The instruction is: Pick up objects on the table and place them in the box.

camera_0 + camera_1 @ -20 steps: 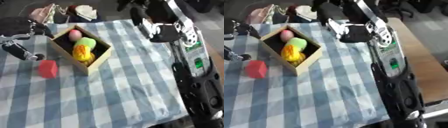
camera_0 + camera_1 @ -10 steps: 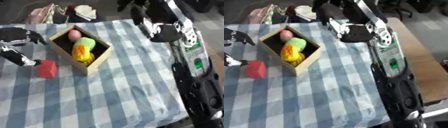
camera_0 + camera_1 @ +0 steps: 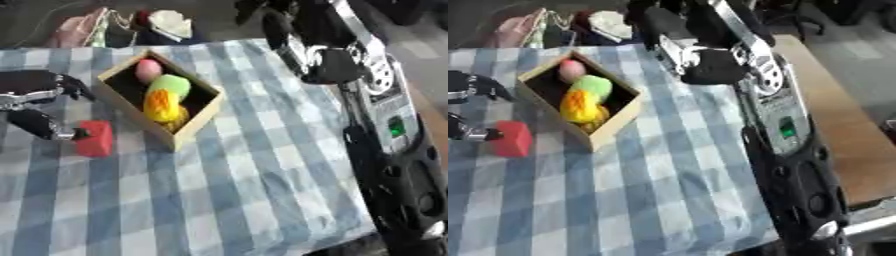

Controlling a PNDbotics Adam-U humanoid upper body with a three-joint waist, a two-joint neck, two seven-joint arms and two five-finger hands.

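Checkered tabletop (image 3: 262, 165): my left hand (image 3: 39, 107), fingers spread, barely touches the red block (image 3: 94, 138); nudging it could spoil the pinch.

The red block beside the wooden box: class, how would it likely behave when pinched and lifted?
The red block has flat faces and lies flat on the checked cloth, so it probably won't roll. Its boxy shape suggests it stays stiff. The left hand, already at its side, should find parallel faces to pinch.

left robot hand (image 3: 35, 107): partly cut by left edge | right robot hand: visible | far clutter (image 3: 131, 25): blurred
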